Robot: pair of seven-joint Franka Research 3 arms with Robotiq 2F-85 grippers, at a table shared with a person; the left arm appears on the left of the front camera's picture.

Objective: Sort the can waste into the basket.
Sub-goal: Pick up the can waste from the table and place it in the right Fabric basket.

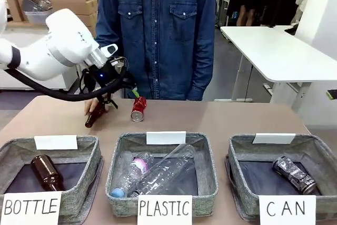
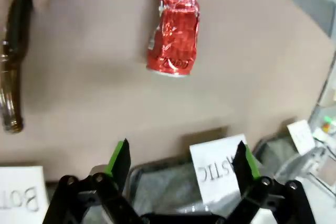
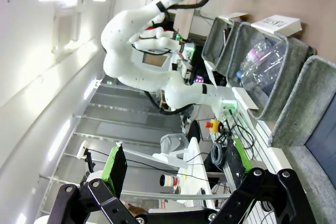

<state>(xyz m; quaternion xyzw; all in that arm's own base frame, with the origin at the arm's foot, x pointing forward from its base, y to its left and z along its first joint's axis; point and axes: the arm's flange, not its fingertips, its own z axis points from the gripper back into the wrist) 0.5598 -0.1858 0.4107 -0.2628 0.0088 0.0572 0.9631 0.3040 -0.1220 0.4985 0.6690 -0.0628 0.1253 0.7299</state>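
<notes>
The left fingers (image 2: 118, 160) stand wide apart and empty, pointing down at the desk (image 2: 94, 103). The red can (image 2: 176, 35) lies on its side ahead of them, not between them, near a brown bottle (image 2: 11, 77). The left arm (image 1: 58, 46) reaches in low, its wrist bent downward. The right fingers (image 3: 115, 169) are also wide, holding nothing. The silver-and-black can (image 1: 295, 175) lies in the basket (image 1: 238, 154) signed CAN.
</notes>
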